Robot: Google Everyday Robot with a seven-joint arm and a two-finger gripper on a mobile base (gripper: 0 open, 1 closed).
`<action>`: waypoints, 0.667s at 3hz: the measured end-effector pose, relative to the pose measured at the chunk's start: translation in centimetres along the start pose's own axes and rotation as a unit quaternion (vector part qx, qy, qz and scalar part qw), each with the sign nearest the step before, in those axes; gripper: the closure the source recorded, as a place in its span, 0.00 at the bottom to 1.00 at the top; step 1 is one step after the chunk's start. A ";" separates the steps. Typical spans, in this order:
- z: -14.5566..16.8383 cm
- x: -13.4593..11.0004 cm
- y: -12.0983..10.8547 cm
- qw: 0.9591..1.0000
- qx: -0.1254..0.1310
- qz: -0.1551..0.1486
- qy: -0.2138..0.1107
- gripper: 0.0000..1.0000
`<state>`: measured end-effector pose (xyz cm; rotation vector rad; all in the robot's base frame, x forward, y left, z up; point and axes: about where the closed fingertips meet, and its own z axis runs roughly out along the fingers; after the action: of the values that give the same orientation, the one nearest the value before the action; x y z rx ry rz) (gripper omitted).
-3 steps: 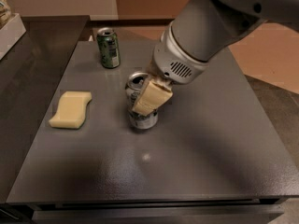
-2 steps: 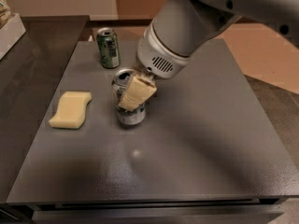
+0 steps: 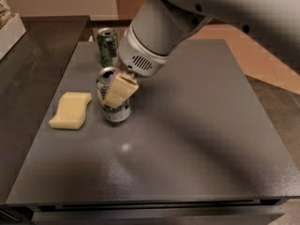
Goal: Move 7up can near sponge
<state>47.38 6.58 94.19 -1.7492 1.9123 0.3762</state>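
Note:
The 7up can, silver with pale green print and a shiny top, is held upright just above the dark grey table, left of centre. My gripper is shut on the 7up can, its cream fingers clasping the upper half. The pale yellow sponge lies flat just left of the can, a small gap between them. The arm reaches in from the upper right and hides part of the can's top.
A darker all-green can stands upright behind the 7up can near the table's far edge. A white box sits on the counter at far left. The table's front edge runs along the bottom.
My gripper has carried the 7up can to the left across the table, toward the sponge. The sponge and the green can have not moved.

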 end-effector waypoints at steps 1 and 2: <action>1.5 -1.0 -0.1 1.000 -0.010 -0.014 -0.005 0.85; 3.0 -1.6 -0.2 1.000 -0.021 -0.023 -0.005 0.62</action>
<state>48.14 9.50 92.63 -1.8112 1.8668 0.4112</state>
